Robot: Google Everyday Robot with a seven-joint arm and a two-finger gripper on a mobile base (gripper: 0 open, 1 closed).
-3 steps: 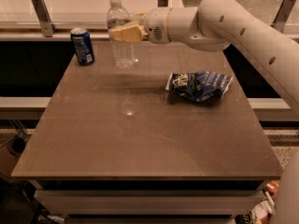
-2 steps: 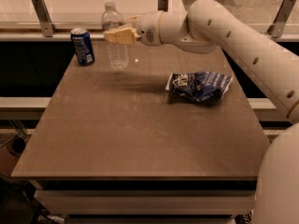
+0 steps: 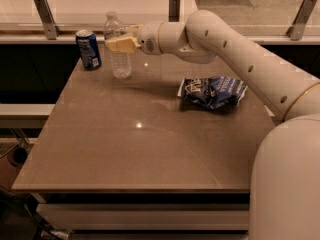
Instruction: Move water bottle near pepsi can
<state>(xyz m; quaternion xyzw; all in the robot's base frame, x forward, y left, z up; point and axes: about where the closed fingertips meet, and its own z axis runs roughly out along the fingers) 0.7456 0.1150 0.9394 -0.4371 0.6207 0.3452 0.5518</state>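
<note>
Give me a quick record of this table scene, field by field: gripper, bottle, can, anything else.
table: brown top
pepsi can: upright, far left corner
water bottle: upright, just right of the can, not touching it
gripper: closed around the bottle's middle, arm reaching in from the right
snack bag: blue, crumpled, lying right of centre

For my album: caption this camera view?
Gripper holds the water bottle beside the pepsi can, far back on the table.
</note>
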